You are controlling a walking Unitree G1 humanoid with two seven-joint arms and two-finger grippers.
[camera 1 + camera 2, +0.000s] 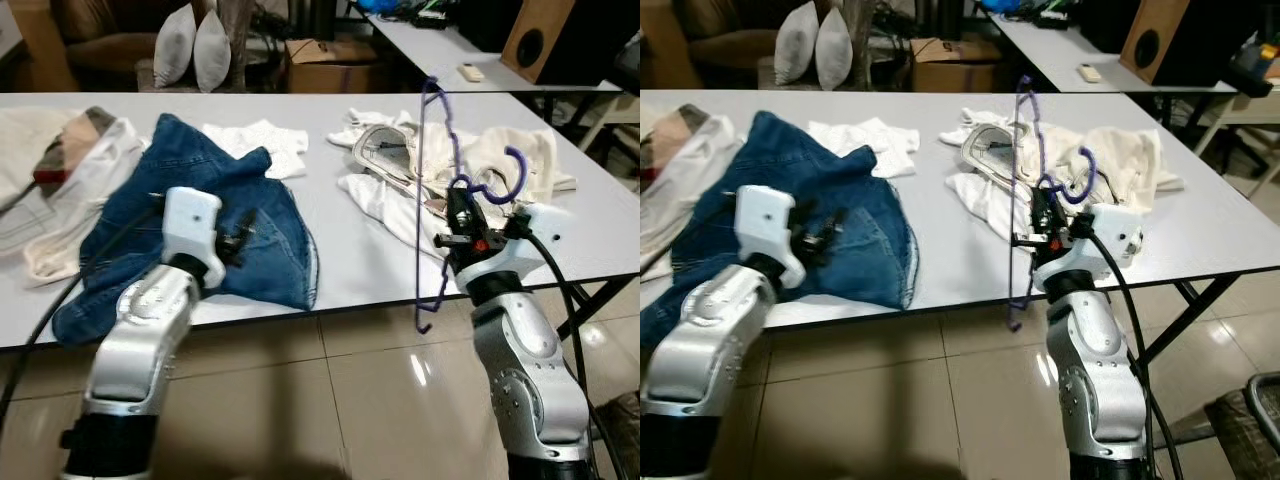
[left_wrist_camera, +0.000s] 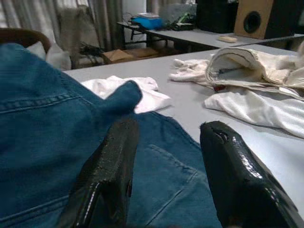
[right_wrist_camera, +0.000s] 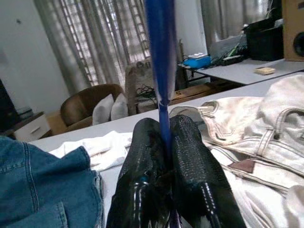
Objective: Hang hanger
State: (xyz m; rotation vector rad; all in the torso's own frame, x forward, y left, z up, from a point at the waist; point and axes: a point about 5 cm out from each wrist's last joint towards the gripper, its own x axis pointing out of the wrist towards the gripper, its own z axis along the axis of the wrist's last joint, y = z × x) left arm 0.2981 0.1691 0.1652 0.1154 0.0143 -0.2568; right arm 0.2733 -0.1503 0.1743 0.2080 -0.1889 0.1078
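A purple hanger (image 1: 428,200) stands upright over the table's near edge, its hook (image 1: 512,172) curling to the right above white clothes. My right gripper (image 1: 459,215) is shut on the hanger's frame; in the right wrist view the blue-purple bar (image 3: 161,61) runs up between the two black fingers (image 3: 142,156). My left gripper (image 1: 240,235) is open and hovers over the blue denim garment (image 1: 220,225); its fingers (image 2: 111,166) stand apart above the denim (image 2: 42,128) with nothing between them.
The grey table (image 1: 340,270) also holds cream and white clothes (image 1: 470,160) on the right, a white shirt (image 1: 262,142) in the middle and a beige pile (image 1: 60,170) at the left. A second table with a speaker (image 1: 540,35) stands behind. Tiled floor (image 1: 330,400) lies below.
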